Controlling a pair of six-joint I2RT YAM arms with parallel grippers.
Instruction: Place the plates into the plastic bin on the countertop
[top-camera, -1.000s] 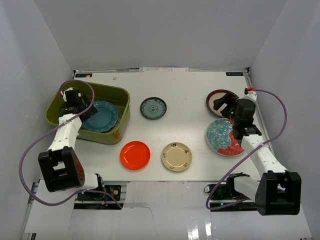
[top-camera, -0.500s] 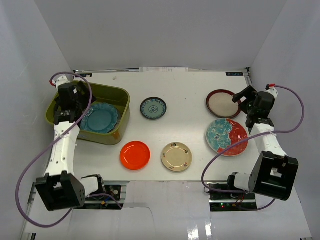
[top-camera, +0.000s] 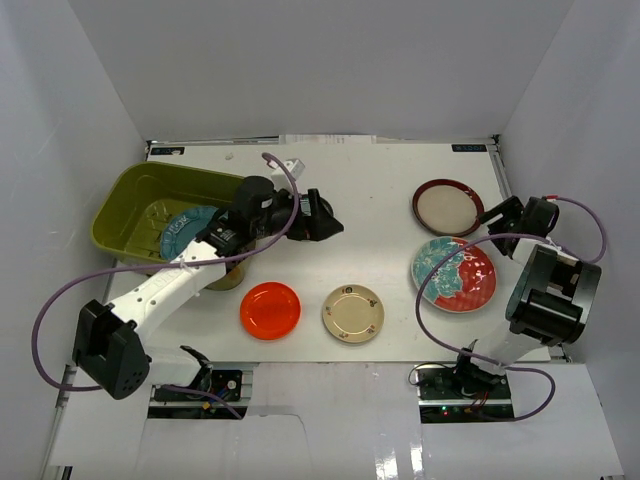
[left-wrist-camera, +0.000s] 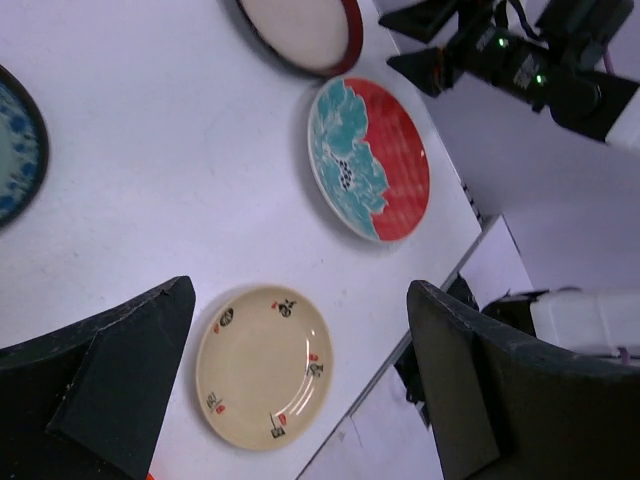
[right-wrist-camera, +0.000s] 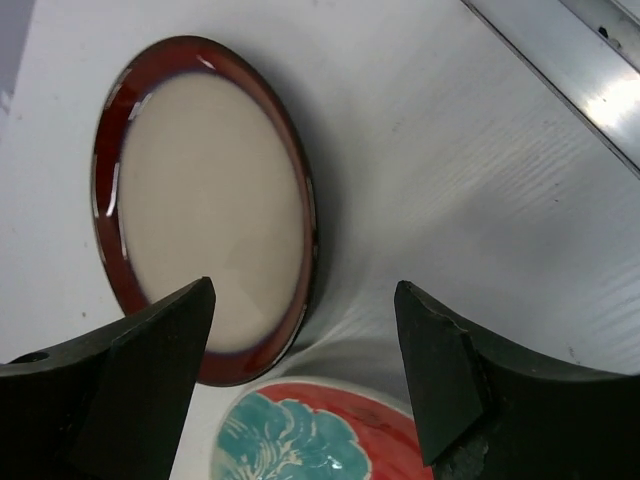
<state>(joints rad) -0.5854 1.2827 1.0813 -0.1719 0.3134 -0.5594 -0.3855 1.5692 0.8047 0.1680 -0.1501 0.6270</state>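
Bright even light across the flat white table (top-camera: 375, 190), soft shadow beside the maroon-rimmed cream plate (right-wrist-camera: 205, 200), glare streak on the silver metal rail (right-wrist-camera: 600, 95), near black fingers (left-wrist-camera: 100, 390) slightly blurred.

Olive bin (top-camera: 133, 198), teal plate (top-camera: 180, 229), orange-red plate (top-camera: 270, 309), red-teal floral plate (top-camera: 456, 275), maroon-rimmed plate (top-camera: 447, 206), cream plate (top-camera: 353, 313) w/ motifs.

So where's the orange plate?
In the top view, the orange plate lies left of centre near the front edge, between the green bin and the cream-yellow plate.
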